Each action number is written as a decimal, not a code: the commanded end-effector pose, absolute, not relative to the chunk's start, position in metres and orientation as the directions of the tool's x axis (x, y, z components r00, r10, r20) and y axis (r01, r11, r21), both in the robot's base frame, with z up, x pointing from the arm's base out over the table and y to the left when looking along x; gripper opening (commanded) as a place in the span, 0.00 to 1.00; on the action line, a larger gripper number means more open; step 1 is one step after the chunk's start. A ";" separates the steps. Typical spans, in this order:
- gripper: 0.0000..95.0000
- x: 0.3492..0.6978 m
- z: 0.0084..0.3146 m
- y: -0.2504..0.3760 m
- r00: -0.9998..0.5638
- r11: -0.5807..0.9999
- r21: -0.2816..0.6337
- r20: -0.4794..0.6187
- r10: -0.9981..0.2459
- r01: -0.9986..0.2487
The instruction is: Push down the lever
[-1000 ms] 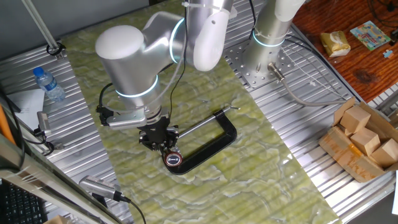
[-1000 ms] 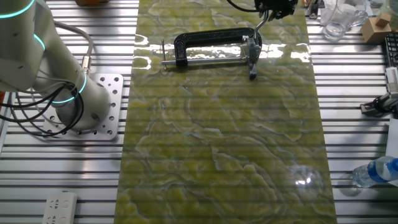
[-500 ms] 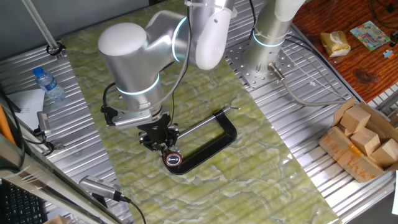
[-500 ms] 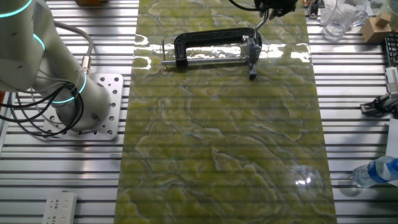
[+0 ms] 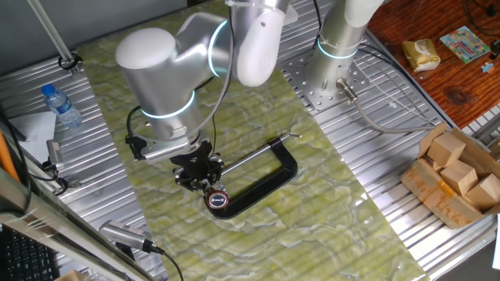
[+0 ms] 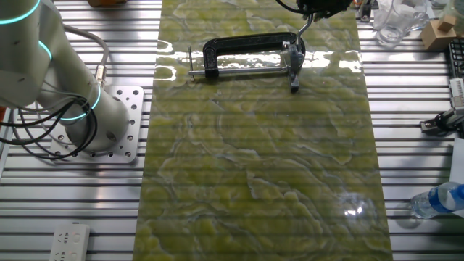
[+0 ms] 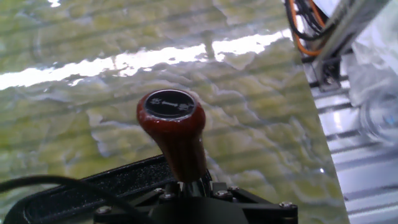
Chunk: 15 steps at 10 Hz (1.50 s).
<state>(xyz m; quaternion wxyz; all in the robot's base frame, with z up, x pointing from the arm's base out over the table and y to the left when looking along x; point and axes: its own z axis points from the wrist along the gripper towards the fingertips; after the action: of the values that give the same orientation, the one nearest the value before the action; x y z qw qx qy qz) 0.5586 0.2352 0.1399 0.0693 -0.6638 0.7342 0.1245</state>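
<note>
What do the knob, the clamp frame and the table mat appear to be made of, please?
Knob: glossy red-brown, likely lacquered wood or plastic, with a dark inset cap.
Frame: black painted metal, probably cast, judging by its smooth, solid C shape.
Mat: shiny green marbled sheet, perhaps vinyl; glare streaks show the gloss.

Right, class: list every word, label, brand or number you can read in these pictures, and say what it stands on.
Lever knob, dark cap: pale markings, too blurred to read.
Water bottle label: too small to read.
Colourful booklet on the wooden desk: print too small to read.
Nothing else carries legible text.
</note>
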 end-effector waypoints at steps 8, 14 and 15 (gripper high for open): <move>0.00 0.558 0.138 0.236 -0.041 0.021 0.074 -0.276 -0.960 -0.997; 0.00 0.558 0.139 0.233 -0.034 0.019 0.055 -0.283 -0.959 -0.998; 0.00 0.558 0.139 0.233 -0.033 0.017 0.056 -0.281 -0.959 -0.998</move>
<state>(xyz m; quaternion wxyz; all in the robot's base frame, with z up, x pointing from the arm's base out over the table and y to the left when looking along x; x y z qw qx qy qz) 0.5587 0.2330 0.1390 0.0838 -0.6900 0.7093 0.1174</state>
